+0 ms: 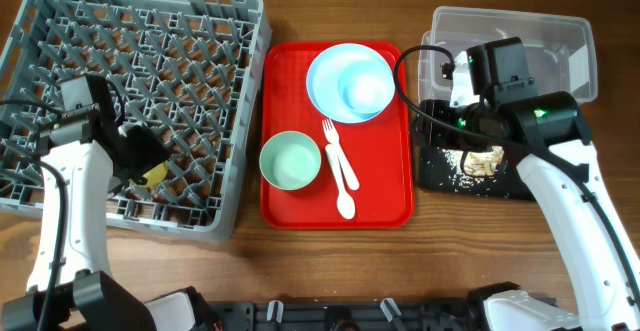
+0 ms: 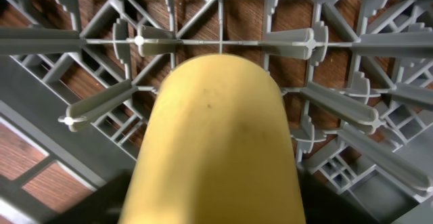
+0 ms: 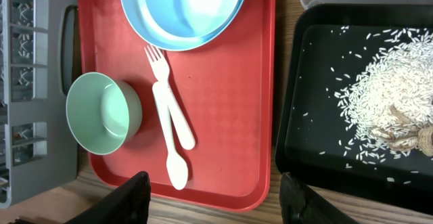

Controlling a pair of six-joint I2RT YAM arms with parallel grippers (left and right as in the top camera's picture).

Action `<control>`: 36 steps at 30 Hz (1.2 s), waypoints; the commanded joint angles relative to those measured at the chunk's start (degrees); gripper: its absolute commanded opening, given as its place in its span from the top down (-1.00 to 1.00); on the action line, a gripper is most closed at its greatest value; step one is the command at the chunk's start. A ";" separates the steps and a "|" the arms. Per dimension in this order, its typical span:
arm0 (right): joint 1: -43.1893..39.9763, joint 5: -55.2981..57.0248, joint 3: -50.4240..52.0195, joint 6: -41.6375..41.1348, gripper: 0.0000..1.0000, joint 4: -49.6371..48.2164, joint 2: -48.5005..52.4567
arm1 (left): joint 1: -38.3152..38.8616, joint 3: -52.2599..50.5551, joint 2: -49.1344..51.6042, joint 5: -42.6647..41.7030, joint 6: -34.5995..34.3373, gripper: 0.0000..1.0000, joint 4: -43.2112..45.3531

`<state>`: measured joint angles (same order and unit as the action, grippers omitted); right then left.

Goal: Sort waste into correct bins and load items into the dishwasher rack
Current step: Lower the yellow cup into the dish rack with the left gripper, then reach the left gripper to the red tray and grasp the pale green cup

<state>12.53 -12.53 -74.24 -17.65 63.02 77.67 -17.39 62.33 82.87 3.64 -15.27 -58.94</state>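
The dull-yellow cup [image 2: 216,143] lies among the pegs of the grey rack [image 2: 325,41]. I cannot tell the left pincer [image 1: 140,156] grip. The right pincer [image 3: 215,187] stands spread.

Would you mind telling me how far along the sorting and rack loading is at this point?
Done: pale food scraps lie in the black tray. In hand: a yellow item is in the grey rack at the left end effector. Left: the blue plate and bowl, green cup, fork and spoon on the red tray; the right end effector is open and empty.
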 commanded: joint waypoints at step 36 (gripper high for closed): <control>-5.88 10.45 0.04 -3.37 -0.99 3.85 -5.88 | 48.26 5.40 5.25 -9.66 -0.13 -1.00 10.73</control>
<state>6.90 -3.33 -74.24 -20.32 66.87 72.01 27.20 67.05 83.31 -6.11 -15.51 -48.93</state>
